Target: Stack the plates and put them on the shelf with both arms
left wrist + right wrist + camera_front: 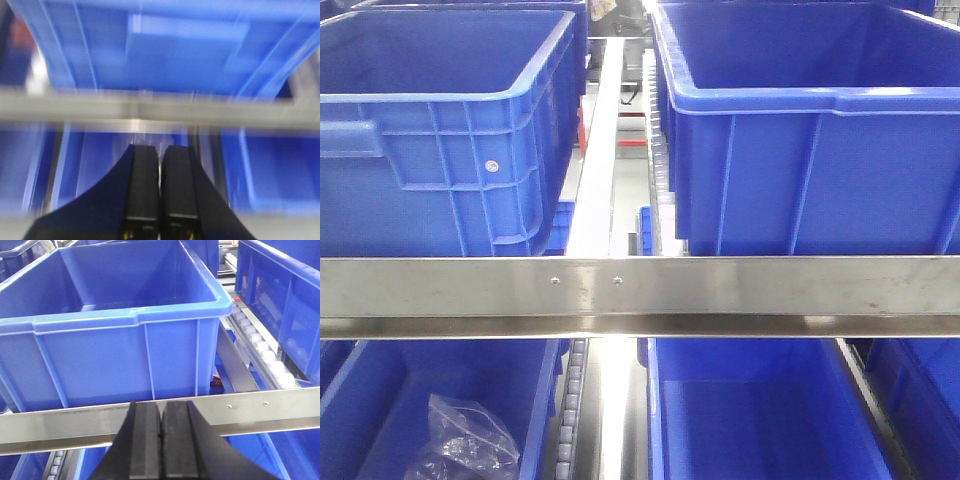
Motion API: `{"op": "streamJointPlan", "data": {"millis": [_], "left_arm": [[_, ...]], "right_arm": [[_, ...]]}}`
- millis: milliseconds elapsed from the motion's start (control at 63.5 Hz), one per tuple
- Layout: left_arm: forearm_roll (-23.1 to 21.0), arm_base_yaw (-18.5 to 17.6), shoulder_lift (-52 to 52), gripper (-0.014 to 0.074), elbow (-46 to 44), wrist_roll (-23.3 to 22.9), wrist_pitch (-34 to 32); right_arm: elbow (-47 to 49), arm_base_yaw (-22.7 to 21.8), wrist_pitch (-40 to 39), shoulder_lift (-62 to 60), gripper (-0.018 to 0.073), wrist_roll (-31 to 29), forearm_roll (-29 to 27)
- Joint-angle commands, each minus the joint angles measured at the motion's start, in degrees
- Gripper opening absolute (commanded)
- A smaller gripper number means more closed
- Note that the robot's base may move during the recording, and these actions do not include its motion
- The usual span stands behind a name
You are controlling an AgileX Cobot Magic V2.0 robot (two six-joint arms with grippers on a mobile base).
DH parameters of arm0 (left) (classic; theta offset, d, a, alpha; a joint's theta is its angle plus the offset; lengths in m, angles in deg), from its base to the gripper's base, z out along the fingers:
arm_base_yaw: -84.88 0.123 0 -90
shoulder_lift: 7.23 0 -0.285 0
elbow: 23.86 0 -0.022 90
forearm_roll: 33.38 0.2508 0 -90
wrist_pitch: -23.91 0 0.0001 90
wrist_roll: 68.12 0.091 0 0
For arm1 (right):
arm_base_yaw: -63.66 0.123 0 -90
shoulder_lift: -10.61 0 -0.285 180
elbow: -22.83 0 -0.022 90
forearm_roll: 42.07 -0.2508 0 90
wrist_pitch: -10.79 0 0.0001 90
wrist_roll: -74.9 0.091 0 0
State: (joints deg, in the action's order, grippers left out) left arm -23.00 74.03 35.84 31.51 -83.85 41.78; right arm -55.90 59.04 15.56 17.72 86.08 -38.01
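No plates show in any view. The shelf's steel front rail (640,290) runs across the front view, with blue crates above and below it. In the blurred left wrist view my left gripper (160,150) is shut and empty, pointing at the shelf rail (160,107). My right gripper (160,407) is shut with nothing between its black fingers (145,440), its tips in front of the rail (270,410) and a blue crate (110,340) behind it.
Two large blue crates (440,130) (810,130) stand on the upper tier with a steel divider (600,140) between them. A crumpled plastic bag (465,440) lies in a lower crate. Roller tracks (260,350) run beside the right-hand crate.
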Motion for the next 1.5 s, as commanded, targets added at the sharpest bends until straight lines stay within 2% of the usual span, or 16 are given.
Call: {"op": "streamJointPlan", "data": {"millis": [0, 205, 520, 1134, 1276, 1481], "left_arm": [[0.81, 0.67, -6.39, 0.0086, 2.24, -0.41, -8.63], [0.95, 4.11, -22.51, 0.0086, 13.17, -0.41, -14.90], [0.62, 6.48, -36.75, 0.0086, 22.50, -0.41, -15.44], [0.18, 6.82, -36.65, 0.0086, 22.50, -0.29, -16.08], [-4.90, 7.04, -36.65, 0.0086, 22.50, 7.45, -16.12], [-6.64, 7.04, -36.65, 0.0086, 22.50, 7.59, -15.91]], "right_arm": [[-0.14, 0.06, -5.07, -1.02, 0.0053, -0.23, -0.04], [-0.14, 0.06, -5.07, -1.02, 0.0053, -0.23, -0.04], [-0.14, 0.06, -5.07, -1.02, 0.0053, -0.23, -0.04], [-0.14, 0.06, -5.07, -1.02, 0.0053, -0.23, -0.04], [-0.14, 0.06, -5.07, -1.02, 0.0053, -0.23, -0.04], [-0.14, 0.06, -5.07, -1.02, 0.0053, -0.23, -0.04]]}}
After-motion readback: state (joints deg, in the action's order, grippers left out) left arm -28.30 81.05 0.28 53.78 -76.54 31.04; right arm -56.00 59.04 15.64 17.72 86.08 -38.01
